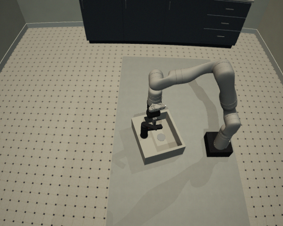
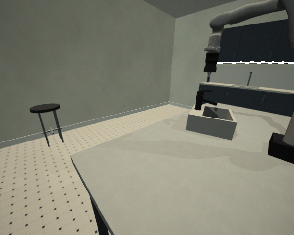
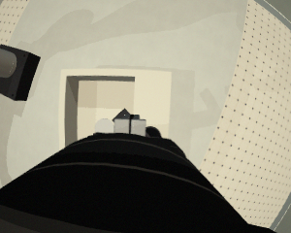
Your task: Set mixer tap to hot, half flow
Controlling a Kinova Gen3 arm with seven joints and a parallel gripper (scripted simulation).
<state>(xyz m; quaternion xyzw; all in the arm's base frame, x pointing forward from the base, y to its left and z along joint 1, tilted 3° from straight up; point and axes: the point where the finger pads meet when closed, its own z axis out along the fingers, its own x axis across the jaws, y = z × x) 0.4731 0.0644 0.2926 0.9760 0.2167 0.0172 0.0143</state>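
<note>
Black tap [image 1: 144, 131] [image 2: 198, 100] | hand [image 1: 154, 120] [image 2: 208, 77] [image 3: 132, 123] shut above | wrist view: lever mostly hidden

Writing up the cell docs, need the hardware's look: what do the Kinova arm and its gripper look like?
Kinova Gen3 arm: light grey, smooth rounded tubular links with thin seam rings at the joints; no cable visible outside. Near the wrist, a pale, speckled flange-like piece sticks out. Two-finger gripper: black body, small light-grey fingertips. No lettering readable.
</note>
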